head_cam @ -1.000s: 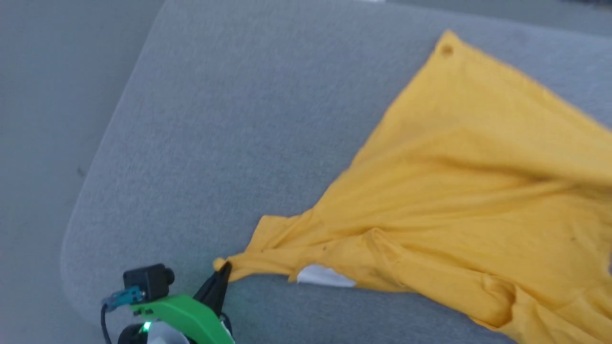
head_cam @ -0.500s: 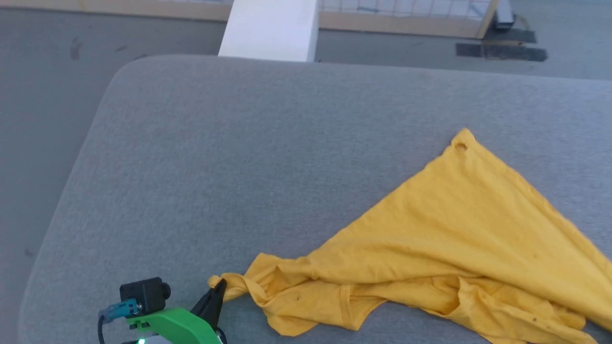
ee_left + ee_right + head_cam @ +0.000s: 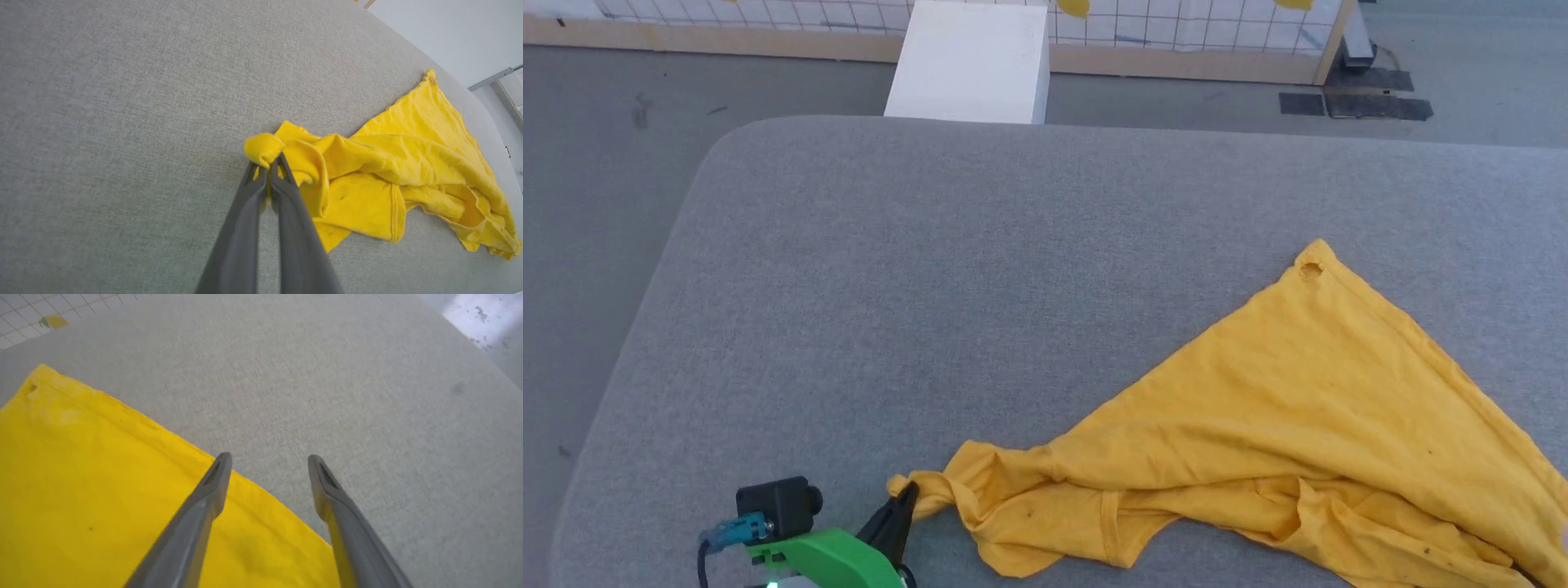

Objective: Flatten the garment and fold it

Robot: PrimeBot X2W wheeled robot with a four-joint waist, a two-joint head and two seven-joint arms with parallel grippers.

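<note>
Our left gripper (image 3: 267, 163) pinches a bunched corner of the garment (image 3: 1298, 408); the right wrist view adds our right gripper (image 3: 269, 458), spread wide.

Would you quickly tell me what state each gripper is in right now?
Left gripper: closed on a bunched corner of the garment.
Right gripper: open, holding nothing.

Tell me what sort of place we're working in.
Likely an indoor test lab or workshop, not a home: the yellow T-shirt lies on a big grey fabric-covered table, with a wood-framed wire grid panel, a white block and bare grey floor behind it.
</note>
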